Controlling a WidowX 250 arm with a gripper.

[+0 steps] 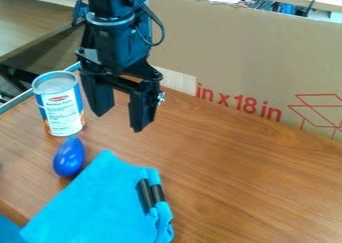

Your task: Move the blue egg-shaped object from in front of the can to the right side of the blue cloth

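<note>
Over the far left part of the surface [254,187]: my black gripper [119,122] hangs down, held up above the wood.
Fingers [142,107]: spread wide apart, with nothing between them.
Can [63,107]: it stands up near the left edge of the surface, close to the far left corner. It is the thing nearest to me, and I do not touch it.
Blue egg shape [69,158]: it lies just in front of the can.
Bright blue cloth [100,202]: it lies flat near the front, just beside the egg shape, with a fold on its right side.
Black sticks [145,195]: two short ones lie by that fold.
Big cardboard [247,42]: it stands up along the far edge, with red marks on it.
</note>
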